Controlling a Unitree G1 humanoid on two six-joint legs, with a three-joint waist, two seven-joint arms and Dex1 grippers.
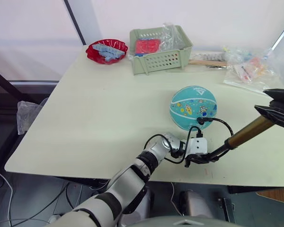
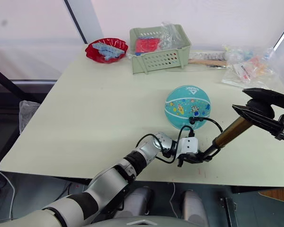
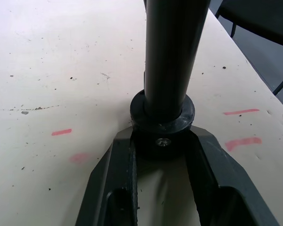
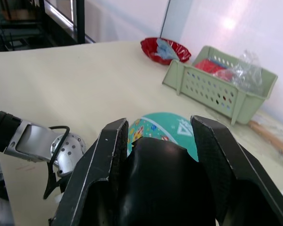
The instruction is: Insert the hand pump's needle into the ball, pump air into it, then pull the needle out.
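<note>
Hand pump [image 1: 244, 134] slanted across the near right of the surface [image 1: 99, 118], bronze cylinder rising toward 2 o'clock. Black base cap clamped between the fingers of the left gripper [image 1: 199, 158] near the front edge; left wrist view shows both fingers [image 3: 115, 174] pressed against the cap. Upper end, the black handle, grasped by the right gripper [image 1: 277, 108] at the right edge, fingers [image 4: 108, 155] closed on either side of it. Thin black hose [image 1: 222, 124] arching from the pump's base up to the ball [image 1: 193, 107], ending in the black fitting of the needle [image 1: 202, 120] seated against the ball's near side at about 5 o'clock. Ball teal with cartoon prints and a white triangle logo on top, resting at about 12 o'clock from the left gripper, apart from it.

Surface pale cream, lightly speckled, with short red marks near the front edge. Pale wall behind.

Well beyond the ball: green perforated basket [image 1: 163, 59] with red contents and clear plastic at 11 o'clock, red bowl [image 1: 106, 51] farther left, clear plastic bags [image 1: 248, 68] at 1 o'clock, wooden-handled brush [image 1: 206, 62] between basket and bags. Nothing but the pump's hose between ball and grippers.
</note>
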